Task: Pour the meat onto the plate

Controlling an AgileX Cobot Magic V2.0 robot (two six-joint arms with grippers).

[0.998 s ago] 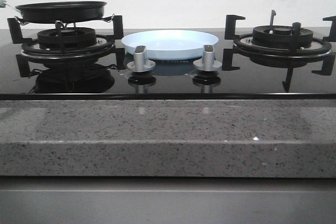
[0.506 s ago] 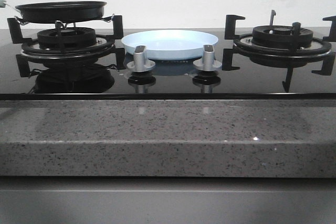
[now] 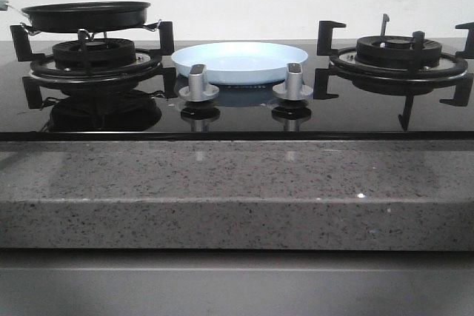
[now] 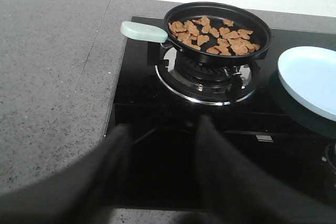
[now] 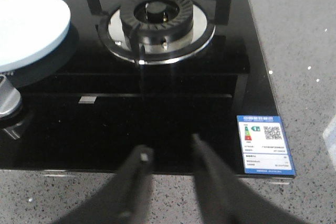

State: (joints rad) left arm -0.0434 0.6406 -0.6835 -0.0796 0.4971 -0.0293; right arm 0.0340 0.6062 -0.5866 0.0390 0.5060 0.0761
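Note:
The meat [image 4: 215, 34], many small reddish-brown pieces, lies loose in a black frying pan [image 4: 262, 38] on the left burner; the pan also shows in the front view [image 3: 87, 15]. The pan's pale green handle [image 4: 143, 31] points away from the plate. The pale blue plate [image 3: 239, 61] sits on the hob between the burners, empty; it also shows in the left wrist view [image 4: 311, 78] and the right wrist view [image 5: 29, 31]. My left gripper [image 4: 164, 127] is open and empty, over the hob's front edge, short of the pan. My right gripper [image 5: 169, 146] is open and empty at the hob's front right.
Two silver knobs [image 3: 198, 84] [image 3: 293, 83] stand in front of the plate. The right burner [image 3: 398, 61] with its black pan supports is bare. A grey speckled counter [image 3: 237, 190] runs along the front. An energy label [image 5: 265, 144] sits at the hob's corner.

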